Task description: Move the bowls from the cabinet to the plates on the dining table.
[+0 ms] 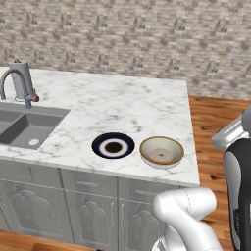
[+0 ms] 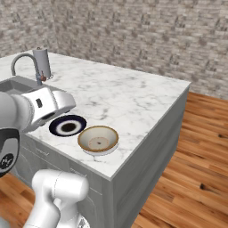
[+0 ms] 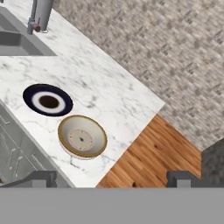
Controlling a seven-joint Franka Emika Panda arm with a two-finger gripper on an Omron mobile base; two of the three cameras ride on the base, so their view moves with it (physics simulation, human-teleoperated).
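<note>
Currently, item one: bowl, tan with a cream inside, sitting near the table front edge just beside the black plate (apparently on a pale plate, mostly hidden). We judge it light, rigid, glazed-slick, chippable; best pinched across the rim wall. Gripper away from the bowl, jaws wide apart, holding nothing.

No readable text, labels, brand names or numbers anywhere in these views. One small white squiggle mark sits on the robot's dark round arm joint in the right base view, too blurred to read as letters or a logo.
</note>
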